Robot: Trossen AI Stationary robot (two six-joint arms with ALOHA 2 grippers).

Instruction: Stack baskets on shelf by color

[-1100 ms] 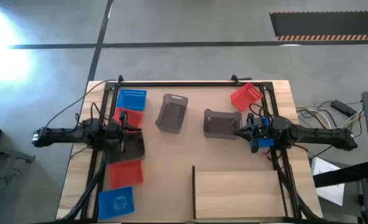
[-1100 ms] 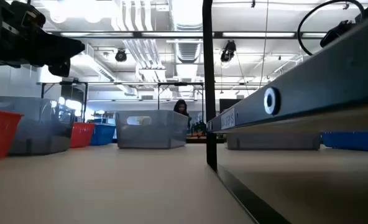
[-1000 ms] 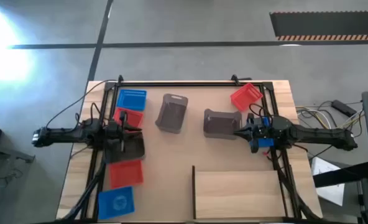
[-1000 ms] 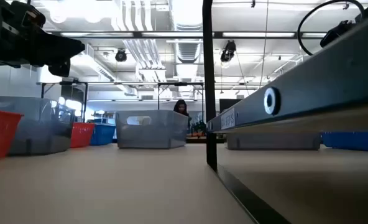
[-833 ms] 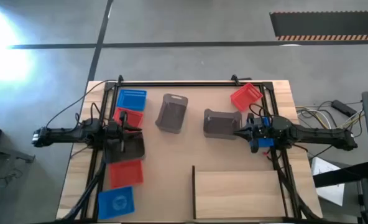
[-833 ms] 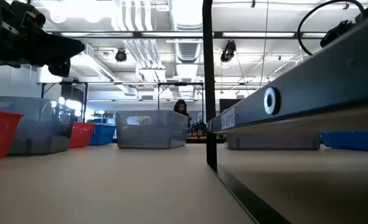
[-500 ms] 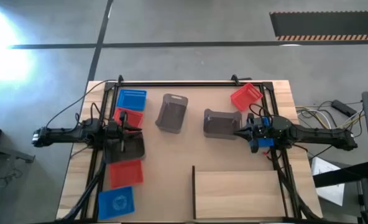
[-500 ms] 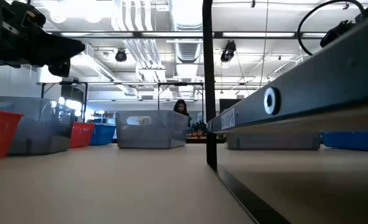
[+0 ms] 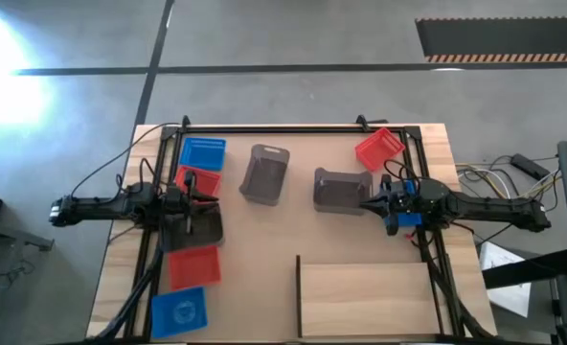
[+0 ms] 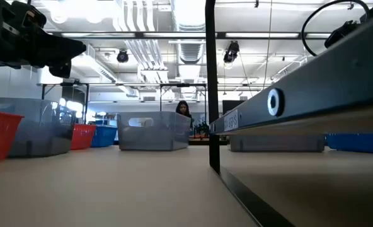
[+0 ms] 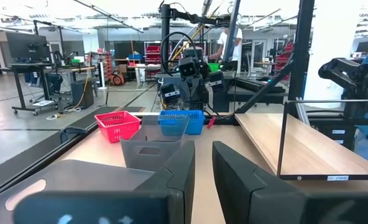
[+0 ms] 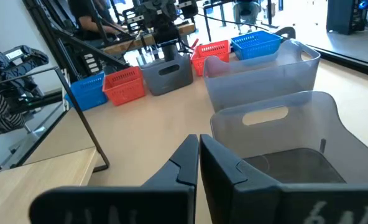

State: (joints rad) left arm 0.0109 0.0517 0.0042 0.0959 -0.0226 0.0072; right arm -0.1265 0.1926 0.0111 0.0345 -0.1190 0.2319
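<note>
Glare upper left; blurred foreground

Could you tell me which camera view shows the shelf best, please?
The high view: it shows the whole pale shelf, with no basket on it. The low view sees only its front edge up close. The left wrist view shows it slantwise; the right wrist view catches only a corner.

The high view looks straight down on the whole table [image 9: 264, 230] and both arms. The low view sits at table-top height, close beside the shelf [image 10: 312, 183], facing level into the room. Each wrist view looks forward past its own fingers, across the table toward the opposite arm. You find the middle grey basket [image 9: 264, 174] in all four views.
</note>
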